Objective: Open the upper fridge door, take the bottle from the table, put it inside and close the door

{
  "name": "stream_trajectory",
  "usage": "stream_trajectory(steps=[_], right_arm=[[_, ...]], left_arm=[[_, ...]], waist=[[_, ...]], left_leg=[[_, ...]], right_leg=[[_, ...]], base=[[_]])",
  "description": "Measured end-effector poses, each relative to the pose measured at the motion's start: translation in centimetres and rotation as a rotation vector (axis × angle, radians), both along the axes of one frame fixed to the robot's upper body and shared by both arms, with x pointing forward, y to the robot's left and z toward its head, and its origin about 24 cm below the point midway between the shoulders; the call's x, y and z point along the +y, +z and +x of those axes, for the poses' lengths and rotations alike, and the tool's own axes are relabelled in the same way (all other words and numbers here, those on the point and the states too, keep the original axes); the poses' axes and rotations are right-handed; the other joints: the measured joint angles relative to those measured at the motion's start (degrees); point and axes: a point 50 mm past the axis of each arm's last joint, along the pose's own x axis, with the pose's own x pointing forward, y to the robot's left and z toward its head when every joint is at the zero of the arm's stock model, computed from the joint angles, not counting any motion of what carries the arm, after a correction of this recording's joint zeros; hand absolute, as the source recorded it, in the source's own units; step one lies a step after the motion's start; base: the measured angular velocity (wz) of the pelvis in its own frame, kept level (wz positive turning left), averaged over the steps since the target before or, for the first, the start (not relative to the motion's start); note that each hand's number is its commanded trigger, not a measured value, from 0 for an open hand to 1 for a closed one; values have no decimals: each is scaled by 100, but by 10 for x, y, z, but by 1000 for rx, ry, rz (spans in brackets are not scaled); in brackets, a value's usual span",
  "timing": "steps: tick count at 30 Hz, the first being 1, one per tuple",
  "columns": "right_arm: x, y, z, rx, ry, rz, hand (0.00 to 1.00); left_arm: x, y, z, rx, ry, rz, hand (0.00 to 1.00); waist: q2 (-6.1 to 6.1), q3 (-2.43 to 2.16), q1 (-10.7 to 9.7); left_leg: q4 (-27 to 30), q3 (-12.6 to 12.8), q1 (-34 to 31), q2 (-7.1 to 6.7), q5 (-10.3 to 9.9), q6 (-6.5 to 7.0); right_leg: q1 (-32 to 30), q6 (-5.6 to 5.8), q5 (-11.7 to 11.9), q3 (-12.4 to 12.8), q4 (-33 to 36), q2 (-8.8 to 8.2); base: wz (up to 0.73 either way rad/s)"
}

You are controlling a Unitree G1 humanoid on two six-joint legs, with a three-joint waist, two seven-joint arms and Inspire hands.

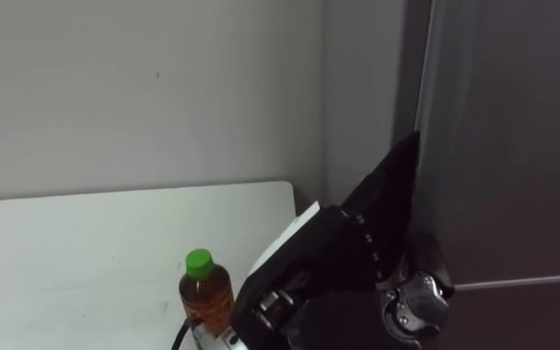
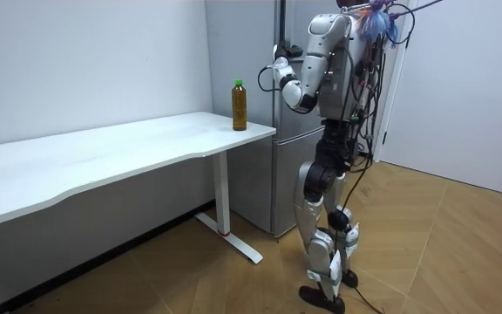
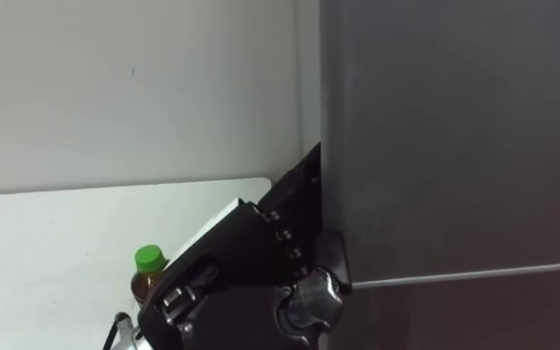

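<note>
Green-capped bottle (image 1: 205, 292) of amber drink upright on white table (image 1: 76, 243), at far corner next to fridge (image 1: 504, 146) — untouched, in neither hand's hold. Left hand (image 1: 343, 258) raised to left edge of grey upper fridge door, just right of bottle and apart from it. Fingers tucked behind door edge — cannot tell whether curled or straight. In room view: standing upright on wood floor, facing fridge, table at its left side, left arm bent and lifted toward upper door.
</note>
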Motion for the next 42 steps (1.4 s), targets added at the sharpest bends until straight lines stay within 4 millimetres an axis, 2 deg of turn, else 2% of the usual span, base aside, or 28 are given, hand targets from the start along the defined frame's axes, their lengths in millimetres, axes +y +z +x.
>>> stream_trajectory(steps=[9,16,21,25,26,33,42], right_arm=[[-1,0,-3,-1,-14,-8,0],[-8,2,-2,-19,-12,-25,0],[-12,2,-5,-11,-33,-16,0],[-15,3,-6,-13,-37,13,0],[-15,3,-6,-13,-37,24,0],[-20,3,-11,-3,-94,78,0],[-26,4,-14,17,-119,111,0]], left_arm=[[3,0,0,-8,18,11,0],[7,0,1,-27,28,24,0],[15,2,3,-56,25,50,0],[21,9,7,-93,21,105,0],[22,10,8,-98,16,117,0],[30,14,8,-129,-8,161,0],[37,17,3,-99,-103,161,0]], waist=[[128,-26,-14],[193,-6,-15],[196,-8,0],[239,-39,6],[214,-26,4],[250,-82,5],[247,-80,29]], left_leg=[[-39,127,17,5,3,26],[-65,143,20,4,11,40],[-70,221,-11,14,12,40],[-63,244,-44,18,12,40],[-64,250,-44,19,12,40],[-46,293,-88,21,13,38],[-29,312,-74,28,14,38]], right_leg=[[-13,26,15,27,-1,-9],[-25,34,20,65,-2,-9],[-96,36,21,157,6,-1],[-138,43,26,180,7,-3],[-138,43,26,189,6,-2],[-194,44,26,192,6,-15],[-212,44,26,173,0,-37]], base=[[-2],[0],[-8],[-3],[-3],[-2],[-1]])
